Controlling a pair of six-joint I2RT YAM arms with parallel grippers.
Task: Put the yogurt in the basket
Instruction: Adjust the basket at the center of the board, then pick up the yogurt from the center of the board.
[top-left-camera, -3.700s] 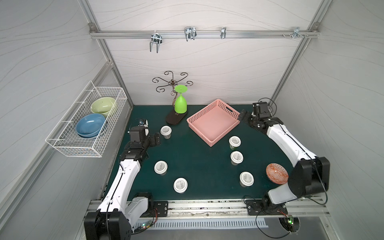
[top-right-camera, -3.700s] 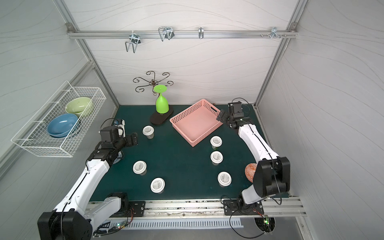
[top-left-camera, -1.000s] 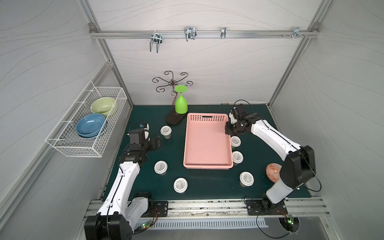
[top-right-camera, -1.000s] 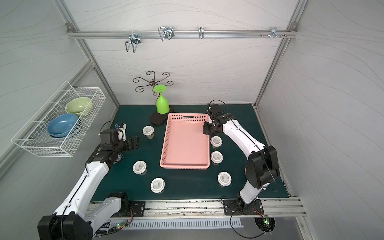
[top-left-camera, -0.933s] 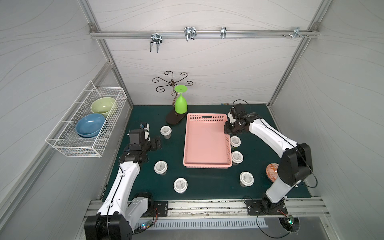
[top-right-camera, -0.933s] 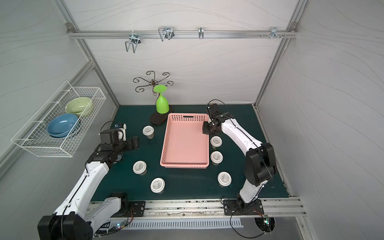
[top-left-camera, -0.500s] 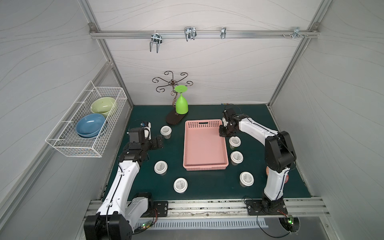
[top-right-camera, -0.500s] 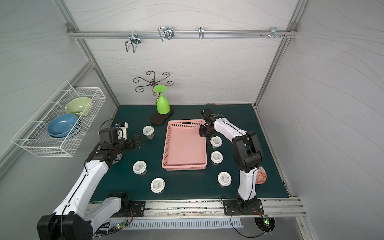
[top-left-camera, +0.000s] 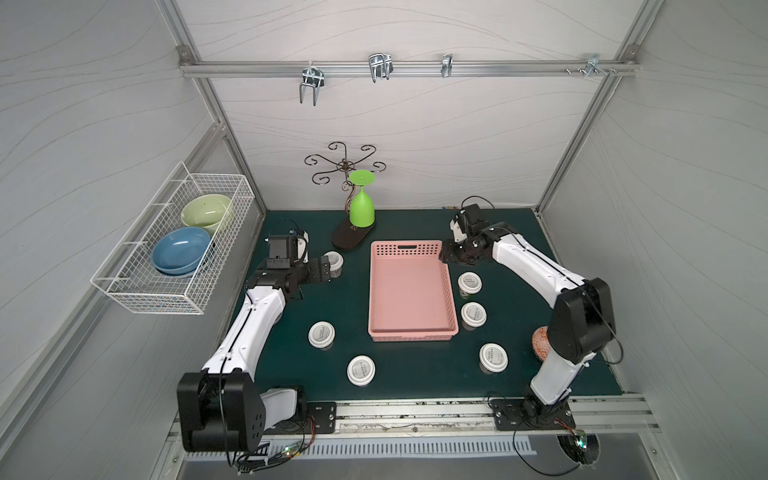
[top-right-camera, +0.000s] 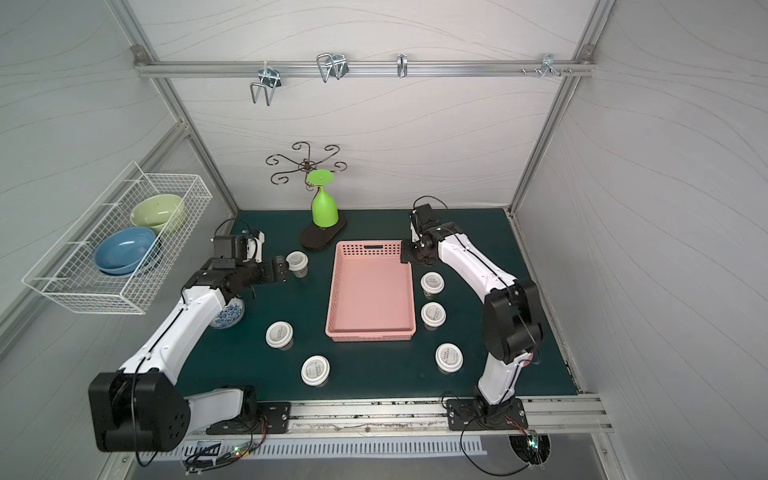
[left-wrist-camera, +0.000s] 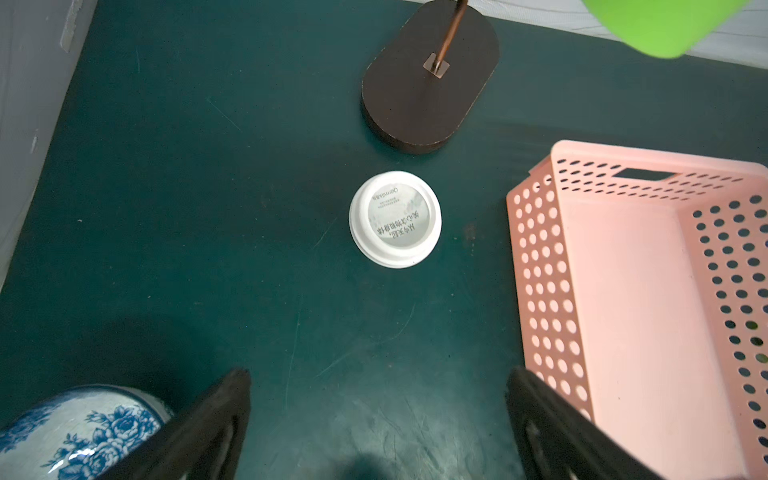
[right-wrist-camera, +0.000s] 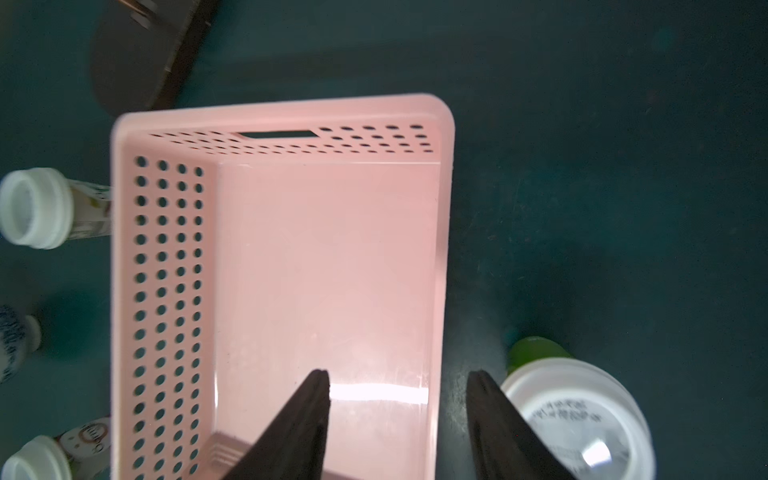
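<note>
Six yogurt cups (top-left-camera: 469, 282) stand on the table (top-left-camera: 415, 374) outside the basket (top-left-camera: 409, 291); our right pincer (right-wrist-camera: 399, 374) straddles its rim, jaws apart, one cup just beside; our left pincer (left-wrist-camera: 379, 374), wide, faces another across bare table

Orange patterned bowl (top-left-camera: 539, 343) mostly behind right arm elbow in a top view. Blue-and-white jar (top-right-camera: 230, 318) half under left forearm; left wrist view clips it at the frame edge. Green cup (left-wrist-camera: 660, 25) cut by frame edge. Right wrist view soft: basket (right-wrist-camera: 166, 291) one end out of frame, yogurt cup (right-wrist-camera: 582, 415) partly behind a finger. Gap of right tool (top-left-camera: 448, 255) too small to tell from top.
</note>
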